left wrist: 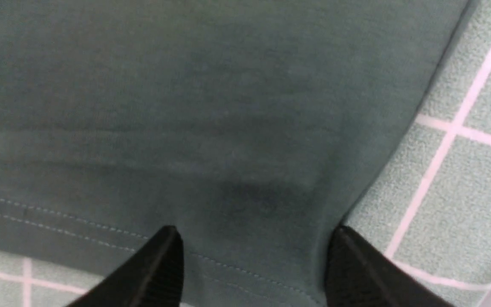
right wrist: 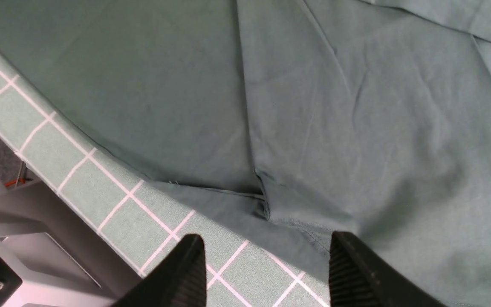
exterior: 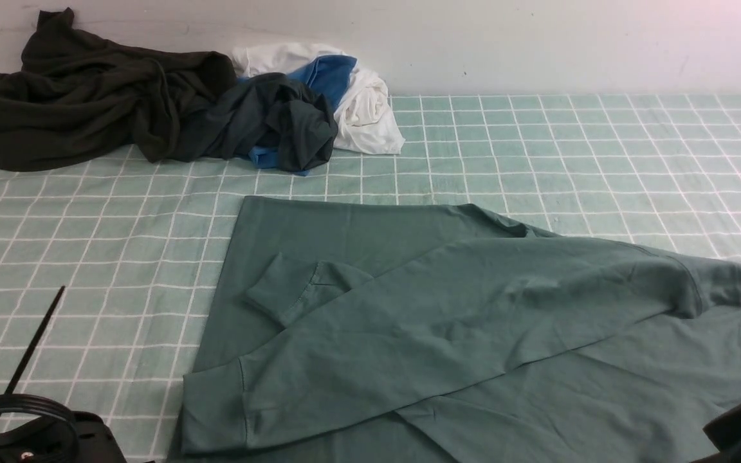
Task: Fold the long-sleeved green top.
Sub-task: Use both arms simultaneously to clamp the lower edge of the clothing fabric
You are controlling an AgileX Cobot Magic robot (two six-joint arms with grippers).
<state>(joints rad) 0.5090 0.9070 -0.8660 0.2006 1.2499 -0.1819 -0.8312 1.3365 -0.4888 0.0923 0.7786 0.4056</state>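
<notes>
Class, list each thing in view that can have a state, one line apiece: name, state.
Teal-green long-sleeved cotton top: spread out, sleeves laid across it, lightly creased
Pale-green checked cloth: laid out under the top
Brownish-black garment: crumpled
Dark slate-grey garment: crumpled
White garment: bunched up
Left gripper: open
Right gripper: open

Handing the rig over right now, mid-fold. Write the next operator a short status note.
Left gripper: open, fingers apart over a hemmed edge of the green top; contact unclear.
Right gripper: open, nothing between its fingers but a view of top and cloth below.
Green long-sleeved top: spread on the checked cloth, near side running out of the front view. Dark garments sit at the far left.
Done: sleeves appear laid inward across the body.
Left: fold the body up, probably starting from the edge at the left gripper.
</notes>
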